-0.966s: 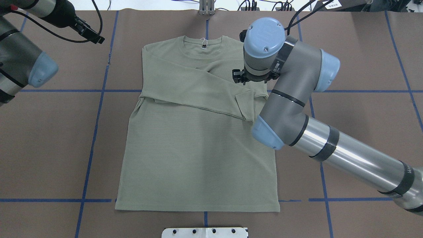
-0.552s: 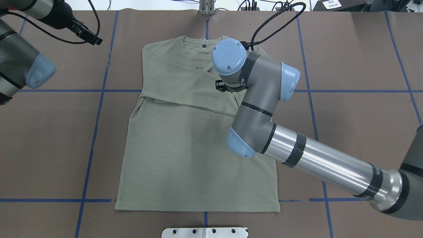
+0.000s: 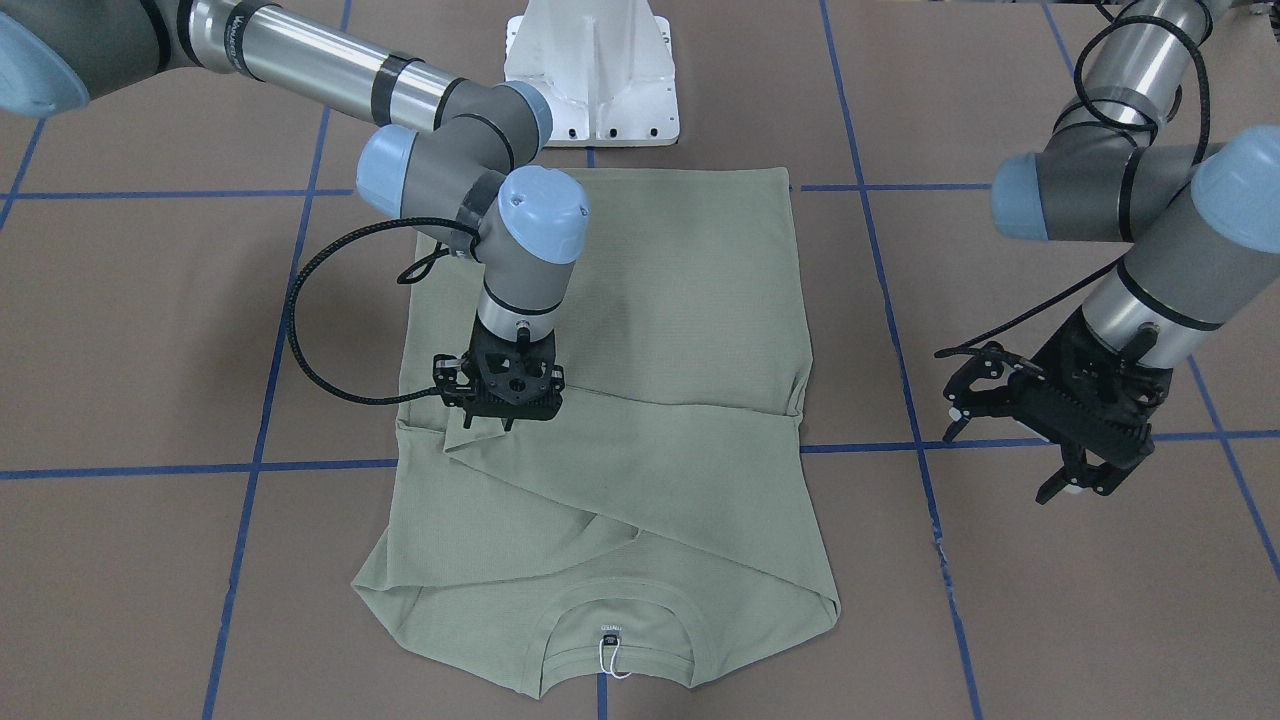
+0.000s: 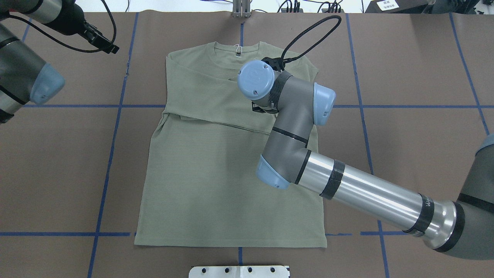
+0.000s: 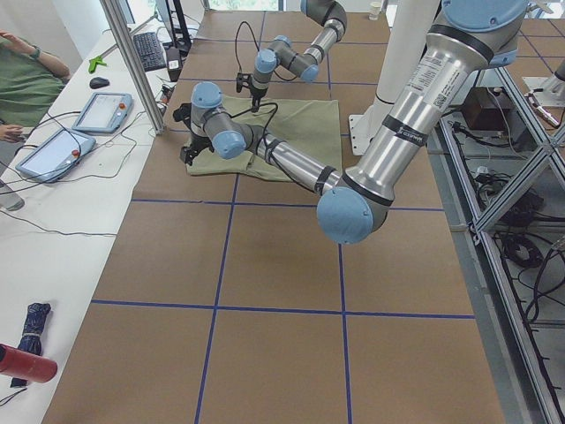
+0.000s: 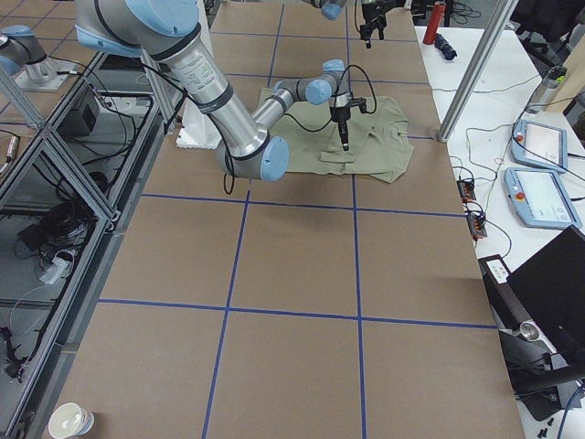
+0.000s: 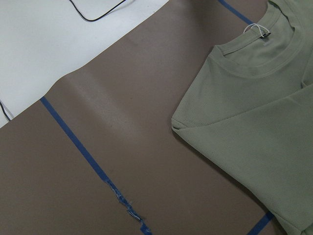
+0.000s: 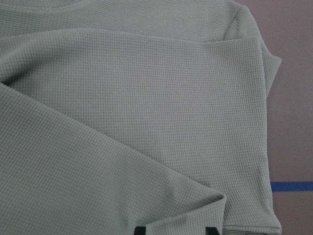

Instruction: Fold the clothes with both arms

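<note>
The pale green shirt (image 4: 216, 173) lies flat on the brown table, neck at the far side, both sleeves folded across the chest. My right gripper (image 3: 510, 420) hangs at a slight tilt over the end of the upper sleeve (image 3: 640, 470), close to the cloth. The right wrist view shows its two fingertips (image 8: 141, 230) apart, nothing but flat knit (image 8: 146, 122) below, so it is open. The arm hides most of it in the overhead view. My left gripper (image 3: 1075, 490) hovers open off the shirt's side, over bare table (image 4: 110, 47). The left wrist view holds the shirt's shoulder and neck (image 7: 264, 107).
Blue tape lines (image 4: 112, 154) grid the brown tabletop. The white pedestal base (image 3: 590, 70) stands at the robot's edge, just past the shirt's hem. A metal post (image 4: 241, 9) rises at the far edge. A person (image 5: 26, 79) and tablets (image 5: 97, 110) are at a side desk.
My right arm has shifted a little left and come down, staying over the folded sleeve. The left arm barely moved. The shirt lies as before.
</note>
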